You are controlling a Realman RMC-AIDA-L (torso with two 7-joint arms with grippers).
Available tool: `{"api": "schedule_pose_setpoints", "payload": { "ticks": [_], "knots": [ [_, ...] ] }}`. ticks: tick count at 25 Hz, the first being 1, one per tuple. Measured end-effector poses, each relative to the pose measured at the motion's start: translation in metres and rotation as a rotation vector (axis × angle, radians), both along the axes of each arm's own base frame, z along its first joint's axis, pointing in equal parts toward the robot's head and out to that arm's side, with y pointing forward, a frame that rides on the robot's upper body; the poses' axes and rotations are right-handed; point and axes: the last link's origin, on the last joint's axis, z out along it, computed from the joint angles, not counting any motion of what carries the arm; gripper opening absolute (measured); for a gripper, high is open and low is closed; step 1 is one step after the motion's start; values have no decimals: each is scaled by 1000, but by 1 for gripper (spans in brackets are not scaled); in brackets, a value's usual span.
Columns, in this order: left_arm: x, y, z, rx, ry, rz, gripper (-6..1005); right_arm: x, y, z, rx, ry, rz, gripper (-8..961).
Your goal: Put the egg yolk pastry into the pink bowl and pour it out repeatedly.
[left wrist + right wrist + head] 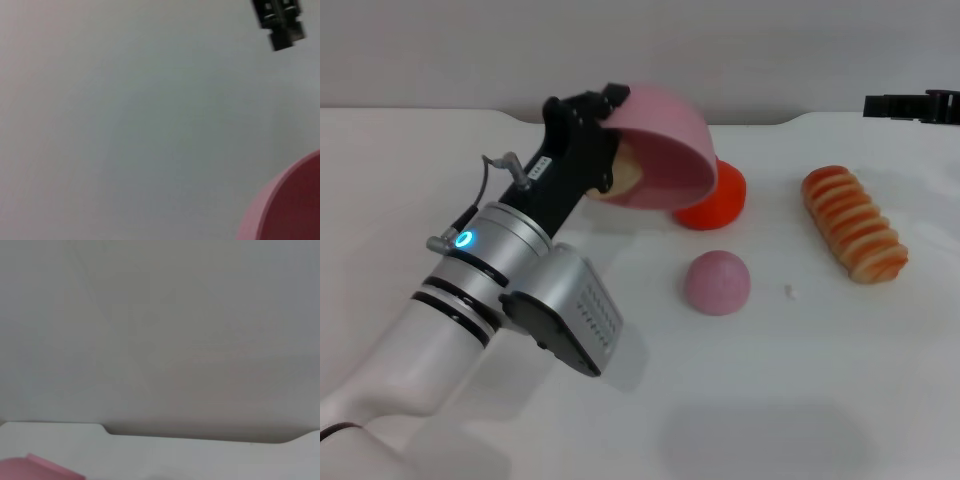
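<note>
While the left gripper [605, 125] was raised above the white table [800, 400], its black fingers were clamped on the rim of the pink bowl [665, 145], pinching the wall at the bowl's left edge. The bowl was held clear of the table and tipped steeply, its mouth turned down and toward the gripper and its rounded outside facing up and to the right. The egg yolk pastry [625, 172] showed as a pale beige patch just inside the bowl's lowered rim, directly beside the gripper body; whether it rested on the inner wall or on the table below could not be determined. The left wrist view showed only a curved section of the bowl [290, 205] against a plain grey surface, with the other arm's dark gripper [280, 20] far off.

Behind and just right of the tilted bowl, an orange-red round object [720, 200] stood on the table, partly hidden by the bowl. A smooth mauve-pink dome [717, 282] sat in front of it, near the table centre, apart from the bowl. A small white crumb [788, 291] lay just to the dome's right. A ridged orange-striped bread roll [853, 223] lay farther right, well apart from the dome.

The right gripper [912, 106] was parked at the far right edge, level above the table; its finger state could not be determined. The right wrist view showed the table's far edge [200, 437] and a strip of the pink bowl [40, 469].
</note>
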Motion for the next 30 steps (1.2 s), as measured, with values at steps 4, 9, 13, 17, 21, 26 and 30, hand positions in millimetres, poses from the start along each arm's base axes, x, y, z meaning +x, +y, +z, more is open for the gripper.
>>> {"api": "schedule_pose_setpoints", "payload": {
  "ticks": [4, 9, 13, 17, 21, 26, 30],
  "knots": [
    [3, 0, 8, 56, -39, -12, 5, 0, 1, 0, 8, 13, 1, 540],
    [4, 1, 8, 81, -6, -27, 6, 1, 0, 1, 13, 13, 4, 547],
    [2, 7, 9, 60, -77, 41, 6, -1, 1, 0, 15, 4, 24, 552],
    [1, 23, 25, 45, -343, 205, 4, -5, 1, -1, 7, -15, 67, 558],
    [-4, 49, 48, -10, -628, 435, 1, -15, 2, -11, -28, -61, 157, 563],
    [-17, 78, 78, -273, -871, 728, 1, -32, 2, -31, -106, -157, 288, 570],
    [-25, 85, 102, -598, -998, 911, 1, -50, 2, -50, -167, -228, 414, 576]
  ]
}}
